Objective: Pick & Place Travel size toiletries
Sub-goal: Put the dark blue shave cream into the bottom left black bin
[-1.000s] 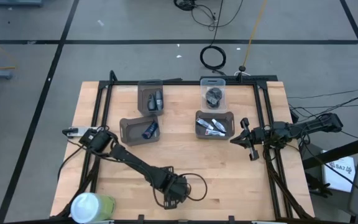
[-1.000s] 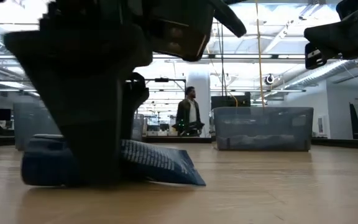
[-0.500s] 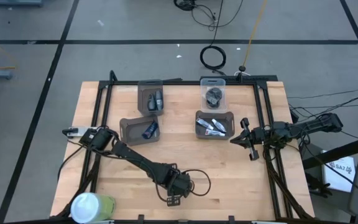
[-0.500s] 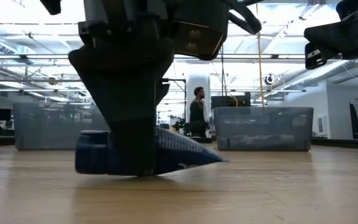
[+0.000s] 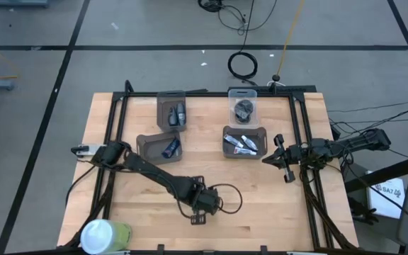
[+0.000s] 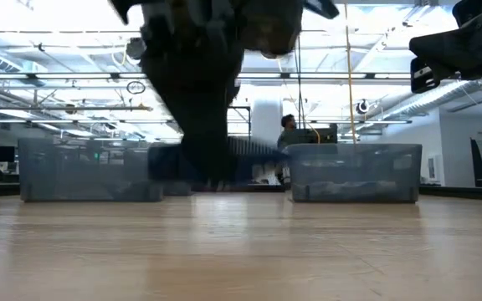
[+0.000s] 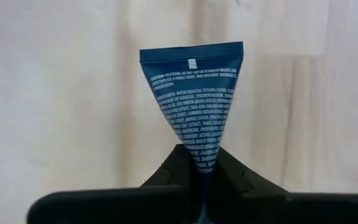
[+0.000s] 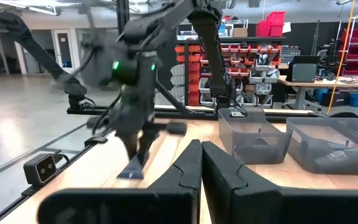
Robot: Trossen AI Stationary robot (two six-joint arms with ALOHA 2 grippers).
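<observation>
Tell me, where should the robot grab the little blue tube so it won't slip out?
Probably where it is held now: the left gripper has its jaws shut on the blue tube across the middle, coming from above. The tube fans out to a wide flat crimp, so the middle fits between the jaws best.

Dark blue tube [image 7: 193, 104] — fine white print, pale wood table [image 5: 261, 191], grey bins [image 5: 244, 141] — translucent
</observation>
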